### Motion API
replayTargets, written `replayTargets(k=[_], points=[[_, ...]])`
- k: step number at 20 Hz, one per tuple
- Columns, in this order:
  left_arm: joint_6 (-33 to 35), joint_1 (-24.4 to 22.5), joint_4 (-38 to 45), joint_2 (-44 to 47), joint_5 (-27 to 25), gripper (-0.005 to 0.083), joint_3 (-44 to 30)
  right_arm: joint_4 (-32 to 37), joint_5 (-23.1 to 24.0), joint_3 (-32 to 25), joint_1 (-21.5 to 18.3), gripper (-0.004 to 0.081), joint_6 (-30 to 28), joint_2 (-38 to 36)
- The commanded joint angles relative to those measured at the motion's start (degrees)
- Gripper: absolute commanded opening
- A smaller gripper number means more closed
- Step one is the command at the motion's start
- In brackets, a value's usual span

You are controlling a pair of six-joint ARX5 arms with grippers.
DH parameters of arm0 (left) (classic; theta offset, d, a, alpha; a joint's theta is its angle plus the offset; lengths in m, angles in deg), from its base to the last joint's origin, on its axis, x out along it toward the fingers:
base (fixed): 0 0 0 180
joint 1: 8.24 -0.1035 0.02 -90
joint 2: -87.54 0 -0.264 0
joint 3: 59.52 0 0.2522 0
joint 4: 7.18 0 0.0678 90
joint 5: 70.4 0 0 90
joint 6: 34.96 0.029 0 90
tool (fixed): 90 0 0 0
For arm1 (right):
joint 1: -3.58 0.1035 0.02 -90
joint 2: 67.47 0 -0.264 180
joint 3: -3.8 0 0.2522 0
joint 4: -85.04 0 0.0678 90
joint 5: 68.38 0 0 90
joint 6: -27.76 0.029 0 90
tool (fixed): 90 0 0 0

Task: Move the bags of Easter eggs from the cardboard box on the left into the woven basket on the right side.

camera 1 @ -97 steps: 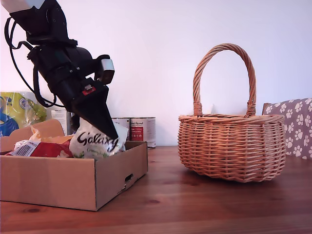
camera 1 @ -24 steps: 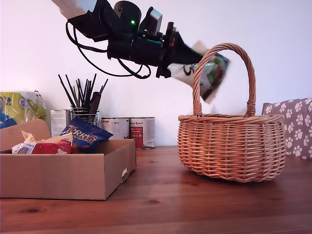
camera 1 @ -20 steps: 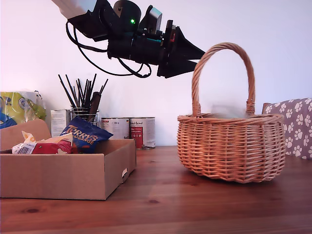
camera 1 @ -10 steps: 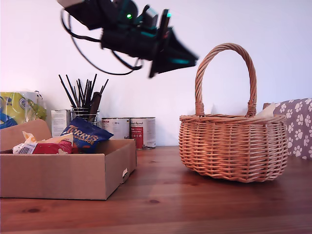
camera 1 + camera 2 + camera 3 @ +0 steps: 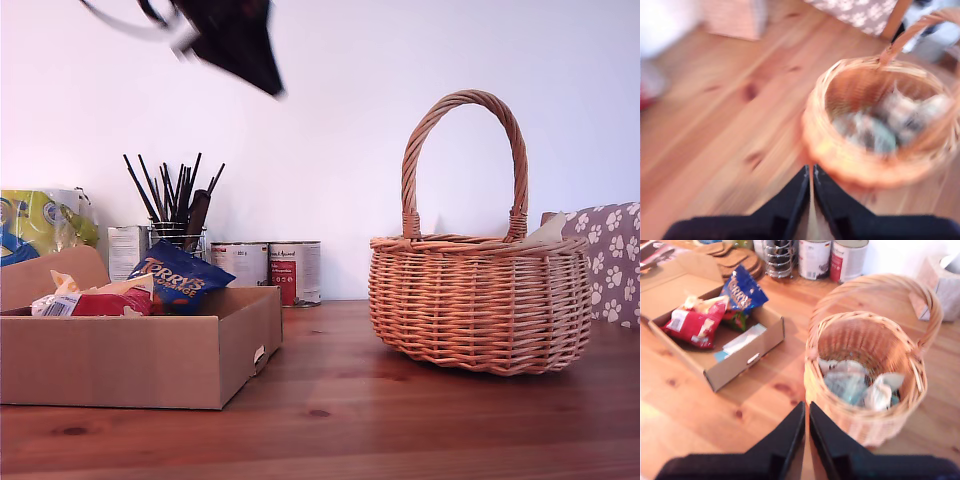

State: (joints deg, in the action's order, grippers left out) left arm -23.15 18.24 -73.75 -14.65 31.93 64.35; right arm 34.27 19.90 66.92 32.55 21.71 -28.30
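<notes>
Bags of Easter eggs point(image 5: 856, 384) lie crumpled down in the woven basket point(image 5: 478, 305), at the exterior view's right on the wooden surface point(image 5: 400, 420). Cardboard box point(image 5: 130, 355) at that view's left holds a blue packet point(image 5: 178, 281) and a red one point(image 5: 694, 325). My first claw point(image 5: 811, 186) is clenched and empty, blurred; my second claw point(image 5: 807, 427) likewise, above the surface.

Plain white wall point(image 5: 400, 60), knotty wooden tabletop point(image 5: 400, 420), paw-print cushion point(image 5: 610, 255) at the exterior view's right, soft even light
</notes>
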Motion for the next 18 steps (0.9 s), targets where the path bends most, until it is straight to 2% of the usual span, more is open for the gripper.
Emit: replayTargets(k=[1, 4, 9, 12, 15, 18], points=[[0.39, -0.02, -0.57, -0.04, -2.62, -0.0023, -3.72, 2.43, 0.74, -2.34, 0.09, -0.0013, 0.04, -0.42], [-0.04, -0.02, 3.82, 6.69, -4.15, -0.0023, -14.32, 4.72, 0.87, -4.0, 0.04, -0.0013, 0.09, -0.46], [-5.44, -0.02, 21.18, 21.79, -6.95, -0.0023, -40.35, 9.03, 0.0, -6.43, -1.79, -0.0013, 2.91, -1.66], [-7.48, -0.07, 28.85, 31.06, -7.56, -0.0023, -51.32, 10.21, -1.7, -6.43, -2.54, -0.0013, 3.48, -4.09], [-9.88, -0.02, 32.17, 38.6, -7.91, -0.0023, -57.07, 9.99, -1.57, -6.4, -2.51, -0.0013, 3.65, -5.77], [-10.67, 0.57, 31.85, 42.82, -8.28, -0.0023, -57.31, 9.03, -1.55, -6.4, -2.51, -0.0013, 3.65, -5.53]])
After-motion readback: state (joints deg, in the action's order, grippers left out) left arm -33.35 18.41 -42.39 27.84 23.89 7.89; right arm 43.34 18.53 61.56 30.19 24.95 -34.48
